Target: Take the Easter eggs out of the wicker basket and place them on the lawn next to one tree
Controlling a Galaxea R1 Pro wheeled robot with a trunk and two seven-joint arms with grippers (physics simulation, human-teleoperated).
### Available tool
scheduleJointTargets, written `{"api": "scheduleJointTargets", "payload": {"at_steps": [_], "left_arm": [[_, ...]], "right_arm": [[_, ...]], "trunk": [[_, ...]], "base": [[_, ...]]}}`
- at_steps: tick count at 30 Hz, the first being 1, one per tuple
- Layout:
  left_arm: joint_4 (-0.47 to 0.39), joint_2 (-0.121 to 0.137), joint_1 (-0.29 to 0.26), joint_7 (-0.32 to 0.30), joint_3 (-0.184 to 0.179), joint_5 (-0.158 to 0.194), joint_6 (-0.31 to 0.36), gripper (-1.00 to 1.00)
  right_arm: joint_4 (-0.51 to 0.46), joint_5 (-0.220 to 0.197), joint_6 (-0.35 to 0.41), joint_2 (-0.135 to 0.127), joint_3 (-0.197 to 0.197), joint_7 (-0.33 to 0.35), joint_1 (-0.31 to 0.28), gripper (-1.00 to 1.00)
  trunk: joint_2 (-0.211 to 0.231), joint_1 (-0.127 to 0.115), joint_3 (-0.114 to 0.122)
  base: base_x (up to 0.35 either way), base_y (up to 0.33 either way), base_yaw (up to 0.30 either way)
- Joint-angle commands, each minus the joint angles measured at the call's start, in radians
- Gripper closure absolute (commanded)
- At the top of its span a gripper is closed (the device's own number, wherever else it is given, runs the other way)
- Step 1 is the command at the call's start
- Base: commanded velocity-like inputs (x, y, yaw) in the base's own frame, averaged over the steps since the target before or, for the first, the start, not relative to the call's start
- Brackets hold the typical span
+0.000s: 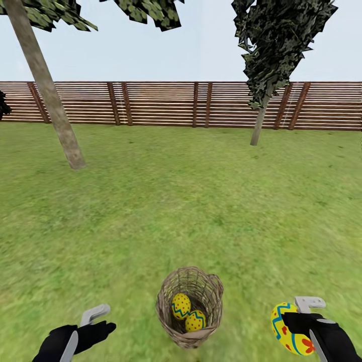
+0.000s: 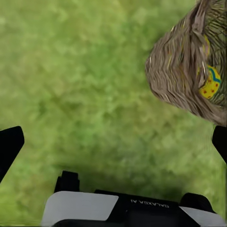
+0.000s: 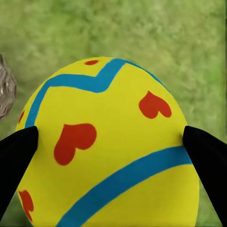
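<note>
The wicker basket (image 1: 190, 306) stands on the lawn (image 1: 181, 211) at the bottom centre of the head view, with two yellow Easter eggs (image 1: 181, 305) (image 1: 195, 321) inside. My right gripper (image 1: 296, 329) is shut on a third Easter egg (image 1: 286, 329), yellow with teal zigzags and red hearts, held above the grass right of the basket; that egg (image 3: 111, 146) sits between both fingers in the right wrist view. To the basket's left, my left gripper (image 1: 98, 322) is open and holds nothing. Its wrist view shows the basket (image 2: 189, 71) with an egg (image 2: 210, 85) seen through the weave.
A tree (image 1: 48, 88) with a thick slanted pale trunk rises at the far left. A slimmer tree (image 1: 259, 123) with ragged dark foliage stands at the far right. A brown slatted fence (image 1: 166, 103) closes the back of the garden. Open grass lies between the basket and both trees.
</note>
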Motion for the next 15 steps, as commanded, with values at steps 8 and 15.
{"api": "scheduleJointTargets", "payload": {"at_steps": [8, 15], "left_arm": [[0.028, 0.015, 0.001, -0.006, 0.007, 0.003, 0.120, -1.00], [0.172, 0.071, 0.001, -0.081, 0.013, 0.008, 0.113, -1.00]], "right_arm": [[-0.002, 0.002, 0.012, -0.001, -0.001, 0.009, -0.001, 1.00], [-0.002, 0.002, 0.014, 0.006, 0.004, 0.010, -0.001, 1.00]], "trunk": [[0.056, -0.031, 0.024], [0.105, -0.058, 0.046]], "base": [[-0.134, -0.305, 0.000], [-0.096, -0.301, 0.000]]}}
